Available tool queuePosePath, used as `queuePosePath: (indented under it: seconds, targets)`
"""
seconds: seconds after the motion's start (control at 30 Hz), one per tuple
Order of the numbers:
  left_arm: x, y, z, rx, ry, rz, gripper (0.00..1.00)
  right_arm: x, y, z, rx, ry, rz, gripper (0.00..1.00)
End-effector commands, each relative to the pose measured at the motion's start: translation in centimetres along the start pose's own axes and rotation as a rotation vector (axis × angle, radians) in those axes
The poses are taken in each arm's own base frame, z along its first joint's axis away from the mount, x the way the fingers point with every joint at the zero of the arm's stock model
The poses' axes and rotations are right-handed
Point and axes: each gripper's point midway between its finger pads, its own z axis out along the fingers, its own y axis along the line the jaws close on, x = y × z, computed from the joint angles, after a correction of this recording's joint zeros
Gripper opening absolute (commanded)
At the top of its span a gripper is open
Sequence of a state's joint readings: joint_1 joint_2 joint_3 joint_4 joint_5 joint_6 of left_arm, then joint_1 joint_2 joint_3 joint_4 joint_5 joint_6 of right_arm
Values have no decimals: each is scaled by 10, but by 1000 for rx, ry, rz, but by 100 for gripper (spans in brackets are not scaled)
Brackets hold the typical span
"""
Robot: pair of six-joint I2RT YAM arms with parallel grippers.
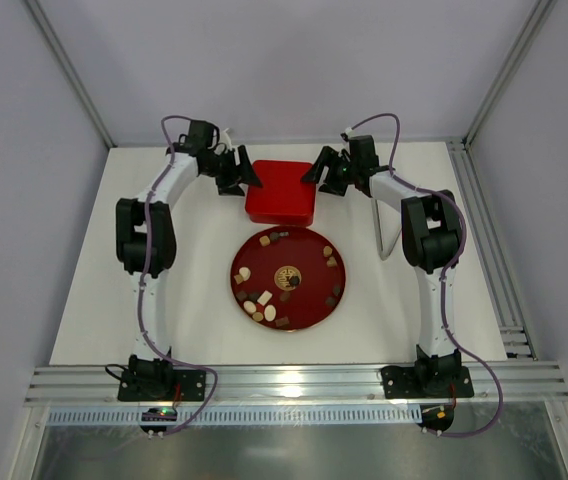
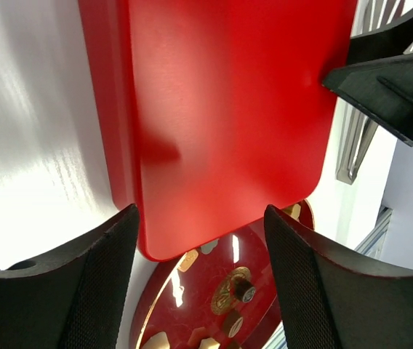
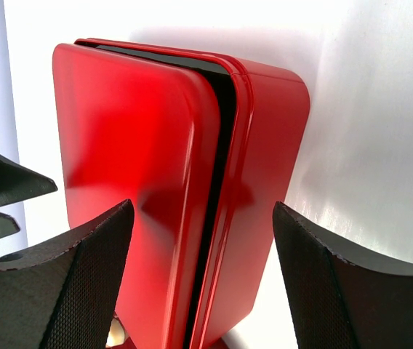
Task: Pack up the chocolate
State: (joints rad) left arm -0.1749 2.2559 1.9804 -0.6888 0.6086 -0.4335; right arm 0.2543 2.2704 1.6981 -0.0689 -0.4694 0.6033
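Left gripper [image 1: 232,180] and right gripper [image 1: 326,172] are both spread and pinch nothing. They flank the lidded red tin [image 1: 280,192] between them, probably to lift its lid. Chocolate [image 1: 264,298] lies loose on the round red plate [image 1: 309,300], nearer the arm bases than both grippers, not yet packed.

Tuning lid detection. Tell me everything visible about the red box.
The red box is a glossy, metal-looking rectangle with rounded corners, lying flat on the white table just beyond the round red plate. Its lid is on; the right wrist view shows a dark seam between lid and base. The open left claw and right claw flank its two ends; contact is unclear.
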Motion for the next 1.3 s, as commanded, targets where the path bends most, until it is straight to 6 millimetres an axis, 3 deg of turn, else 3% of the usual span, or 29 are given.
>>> queuePosePath:
  seconds: [0.0,0.17,0.57,1.27]
  targets:
    - [-14,-3,-20,-9,-70,21,68,-35,38,-19,-56,-92,-72,78]
    - [-8,4,-23,-9,-67,0,59,-35,37,-18,-55,-91,-65,78]
    - [8,3,-12,91,-46,-58,60,-34,38,-18,-59,-91,-67,78]
    - [-1,-18,-5,137,-45,-60,61,-41,45,-22,-78,-109,-78,85]
